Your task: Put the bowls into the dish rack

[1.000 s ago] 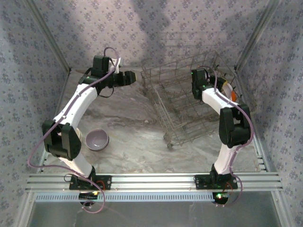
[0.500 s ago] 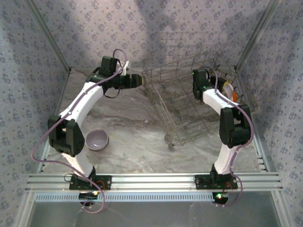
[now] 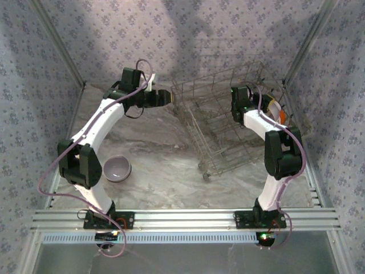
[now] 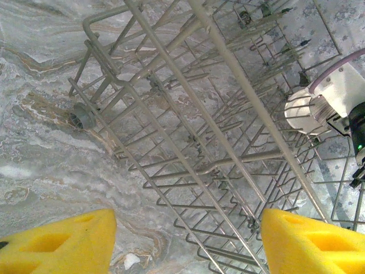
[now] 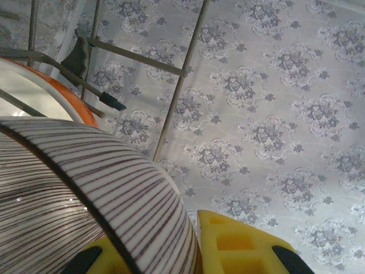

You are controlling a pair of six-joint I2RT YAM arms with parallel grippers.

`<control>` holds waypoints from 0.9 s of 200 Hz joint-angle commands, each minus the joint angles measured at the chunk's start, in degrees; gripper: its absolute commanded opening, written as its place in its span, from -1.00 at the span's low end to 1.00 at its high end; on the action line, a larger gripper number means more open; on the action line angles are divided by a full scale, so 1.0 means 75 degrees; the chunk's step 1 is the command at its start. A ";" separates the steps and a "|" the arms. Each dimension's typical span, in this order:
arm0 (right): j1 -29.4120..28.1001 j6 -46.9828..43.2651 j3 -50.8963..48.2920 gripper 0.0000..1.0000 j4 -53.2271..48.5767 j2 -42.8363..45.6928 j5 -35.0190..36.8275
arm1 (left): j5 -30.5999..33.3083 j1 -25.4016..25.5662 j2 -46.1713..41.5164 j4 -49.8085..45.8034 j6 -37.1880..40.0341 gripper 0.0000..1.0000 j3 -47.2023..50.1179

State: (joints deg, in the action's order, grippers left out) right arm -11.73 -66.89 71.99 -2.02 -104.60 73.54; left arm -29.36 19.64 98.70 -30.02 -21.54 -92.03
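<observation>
Beside dish rack (image 3: 223, 121), left tool (image 3: 168, 97) nearer, fingers apart

Soft even light, broad shadows on the back wall (image 3: 188, 34), slight grain.

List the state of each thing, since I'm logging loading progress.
left end effector: open, empty.
right end effector: shut on the striped bowl.
striped bowl: held by its wall.
orange bowl: on edge in the dish rack.
lavender bowl: upright on the table, unloaded.
</observation>
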 commanded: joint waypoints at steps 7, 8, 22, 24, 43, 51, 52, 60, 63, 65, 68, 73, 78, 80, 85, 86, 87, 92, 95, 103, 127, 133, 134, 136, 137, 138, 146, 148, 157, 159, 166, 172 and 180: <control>0.0081 0.1064 -0.0074 -1.00 -0.1672 -0.0212 -0.0066 | -0.0175 0.0060 0.0000 -0.0075 0.0120 0.37 -0.0307; 0.0084 0.1077 -0.0072 -1.00 -0.1674 -0.0211 -0.0066 | -0.0175 0.0062 0.0000 -0.0075 0.0119 0.36 -0.0311; 0.0086 0.1392 -0.0072 -1.00 -0.1975 -0.0210 -0.0030 | -0.0163 0.0064 0.0013 -0.0075 0.0118 0.37 -0.0327; 0.0087 0.1433 -0.0071 -1.00 -0.2008 -0.0216 -0.0020 | -0.0169 0.0065 0.0013 -0.0075 0.0118 0.36 -0.0327; 0.0074 0.1895 -0.0093 -1.00 -0.2390 -0.0246 0.0004 | -0.0151 0.0064 0.0001 -0.0074 0.0119 0.37 -0.0329; 0.0050 0.2067 -0.0089 -1.00 -0.2534 -0.0294 -0.0008 | -0.0151 0.0065 0.0012 -0.0075 0.0119 0.37 -0.0327; 0.0045 0.2083 -0.0086 -1.00 -0.2550 -0.0305 -0.0008 | -0.0151 0.0065 0.0012 -0.0075 0.0118 0.37 -0.0327; 0.0031 0.2167 -0.0083 -1.00 -0.2614 -0.0369 0.0007 | -0.0151 0.0065 0.0013 -0.0075 0.0118 0.37 -0.0339; 0.0024 0.2207 -0.0074 -1.00 -0.2638 -0.0398 0.0004 | -0.0151 0.0065 0.0013 -0.0072 0.0118 0.37 -0.0339; 0.0019 0.2243 -0.0066 -1.00 -0.2669 -0.0421 0.0004 | -0.0151 0.0065 0.0013 -0.0069 0.0112 0.37 -0.0339; 0.0017 0.2285 -0.0044 -1.00 -0.2701 -0.0446 0.0005 | -0.0151 0.0065 0.0013 -0.0075 0.0117 0.37 -0.0336; 0.0006 0.2342 -0.0016 -0.99 -0.2748 -0.0494 0.0004 | -0.0151 0.0065 0.0013 -0.0072 0.0118 0.37 -0.0339; 0.0011 0.2428 0.0017 -0.98 -0.2804 -0.0539 -0.0007 | -0.0140 0.0067 0.0013 -0.0075 0.0115 0.37 -0.0348; 0.0006 0.2462 0.0033 -0.98 -0.2851 -0.0553 -0.0008 | -0.0140 0.0065 0.0013 -0.0075 0.0114 0.37 -0.0347; 0.0005 0.2558 0.0091 -0.98 -0.2936 -0.0610 -0.0002 | -0.0139 0.0065 0.0013 -0.0087 0.0118 0.37 -0.0349; 0.0005 0.2574 0.0098 -0.98 -0.2956 -0.0621 -0.0005 | -0.0139 0.0065 0.0013 -0.0087 0.0118 0.37 -0.0350; 0.0005 0.2589 0.0113 -0.98 -0.2972 -0.0632 -0.0001 | -0.0139 0.0065 0.0013 -0.0087 0.0118 0.37 -0.0350; 0.0011 0.2668 0.0163 -0.98 -0.3060 -0.0680 -0.0008 | -0.0139 0.0065 0.0013 -0.0086 0.0118 0.37 -0.0354; 0.0016 0.2706 0.0184 -0.98 -0.3095 -0.0705 -0.0014 | -0.0139 0.0065 0.0013 -0.0087 0.0118 0.36 -0.0351; 0.0020 0.2759 0.0235 -0.97 -0.3121 -0.0774 -0.0026 | -0.0139 0.0065 0.0012 -0.0087 0.0118 0.37 -0.0351; 0.0065 0.2947 0.0462 -0.96 -0.3239 -0.0956 0.0014 | -0.0128 0.0065 0.0001 -0.0099 0.0118 0.37 -0.0351; 0.0065 0.3085 0.0597 -0.96 -0.3392 -0.0997 0.0006 | -0.0118 0.0065 0.0001 -0.0099 0.0118 0.37 -0.0351; 0.0070 0.3113 0.0621 -0.96 -0.3424 -0.1002 0.0005 | -0.0117 0.0065 0.0001 -0.0105 0.0118 0.37 -0.0351; 0.0065 0.3161 0.0659 -0.97 -0.3490 -0.1020 0.0007 | -0.0116 0.0065 0.0001 -0.0106 0.0118 0.37 -0.0351; 0.0064 0.3187 0.0669 -0.96 -0.3514 -0.1025 0.0005 | -0.0116 0.0065 0.0001 -0.0108 0.0112 0.37 -0.0351; 0.0064 0.3205 0.0680 -0.96 -0.3527 -0.1034 0.0010 | -0.0116 0.0065 0.0001 -0.0109 0.0115 0.37 -0.0351; 0.0067 0.3280 0.0847 -0.96 -0.3651 -0.1075 0.0038 | -0.0116 0.0065 0.0001 -0.0110 0.0118 0.37 -0.0352; 0.0071 0.3296 0.0882 -0.96 -0.3673 -0.1085 0.0039 | -0.0116 0.0065 0.0001 -0.0105 0.0124 0.37 -0.0357; 0.0064 0.3409 0.1066 -0.96 -0.3801 -0.1122 0.0028 | -0.0116 0.0065 0.0012 -0.0102 0.0130 0.37 -0.0351; 0.0055 0.3428 0.1101 -0.96 -0.3836 -0.1132 0.0030 | -0.0116 0.0068 0.0013 -0.0100 0.0127 0.37 -0.0357; 0.0029 0.3452 0.1185 -0.96 -0.3858 -0.1153 0.0028 | -0.0127 0.0065 0.0019 -0.0099 0.0130 0.37 -0.0357; 0.0022 0.3505 0.1278 -0.96 -0.3910 -0.1165 0.0023 | -0.0128 0.0065 0.0024 -0.0099 0.0139 0.37 -0.0362; 0.0017 0.3543 0.1398 -0.96 -0.3961 -0.1171 -0.0008 | -0.0128 0.0065 0.0024 -0.0110 0.0147 0.37 -0.0362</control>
State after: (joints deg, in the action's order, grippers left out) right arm -10.83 -44.64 78.76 -29.76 -111.87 80.09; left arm -29.34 19.68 98.70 -30.04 -21.54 -92.97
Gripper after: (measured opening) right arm 0.142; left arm 0.684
